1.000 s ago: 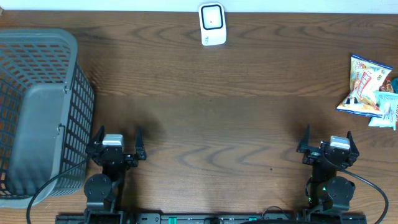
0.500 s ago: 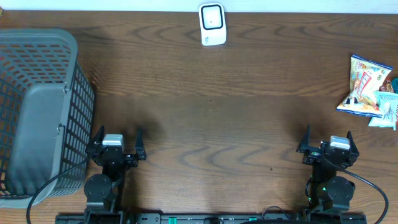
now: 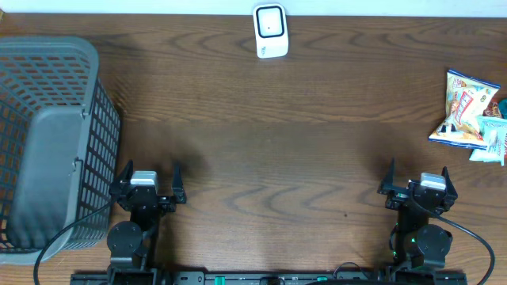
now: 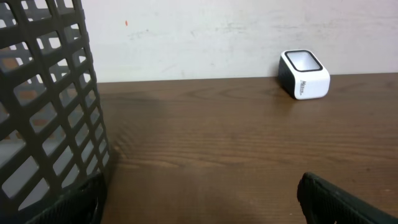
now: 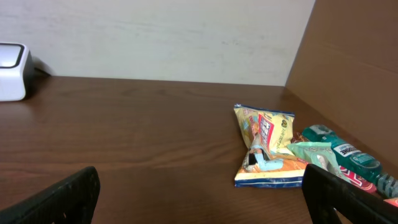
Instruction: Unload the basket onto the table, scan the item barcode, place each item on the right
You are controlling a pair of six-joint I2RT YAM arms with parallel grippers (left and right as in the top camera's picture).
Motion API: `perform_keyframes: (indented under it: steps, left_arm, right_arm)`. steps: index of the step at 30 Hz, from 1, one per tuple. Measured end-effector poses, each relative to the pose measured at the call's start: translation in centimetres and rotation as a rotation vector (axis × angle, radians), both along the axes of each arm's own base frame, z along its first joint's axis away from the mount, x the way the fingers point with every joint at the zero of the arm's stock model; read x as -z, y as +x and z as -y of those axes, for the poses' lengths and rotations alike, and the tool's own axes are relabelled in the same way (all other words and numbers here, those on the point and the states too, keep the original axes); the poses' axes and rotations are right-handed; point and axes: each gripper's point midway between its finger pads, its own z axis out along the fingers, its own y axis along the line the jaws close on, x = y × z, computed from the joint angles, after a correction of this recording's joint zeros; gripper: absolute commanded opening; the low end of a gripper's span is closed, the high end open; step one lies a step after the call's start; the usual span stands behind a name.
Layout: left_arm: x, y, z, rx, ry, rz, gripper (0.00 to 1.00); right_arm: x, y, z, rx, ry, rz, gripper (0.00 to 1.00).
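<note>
The items lie in a small pile at the table's right edge: a yellow snack bag (image 3: 466, 109) (image 5: 266, 148) and teal packets (image 3: 493, 131) (image 5: 339, 152) beside it. A white barcode scanner (image 3: 270, 32) (image 4: 303, 74) (image 5: 11, 63) stands at the far edge, in the middle. My left gripper (image 3: 151, 176) (image 4: 202, 202) rests open near the front left with nothing between its fingers. At the front right my right gripper (image 3: 417, 178) (image 5: 202, 196) is open and empty too, well short of the snack bag.
A tall grey mesh basket (image 3: 47, 142) (image 4: 43, 106) fills the left side, close to the left arm. A brown cardboard wall (image 5: 354, 56) rises behind the items on the right. Bare wooden tabletop (image 3: 269, 150) lies between the arms and the scanner.
</note>
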Motion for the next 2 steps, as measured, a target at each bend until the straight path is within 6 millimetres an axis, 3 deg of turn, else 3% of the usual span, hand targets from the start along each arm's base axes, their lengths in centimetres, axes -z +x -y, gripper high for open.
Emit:
perform_keyframes:
  steps: [2]
  left_arm:
    - [0.00,0.00,0.00,0.000,0.000,0.000,0.98]
  right_arm:
    - [0.00,0.00,0.00,0.000,0.000,0.000,0.99]
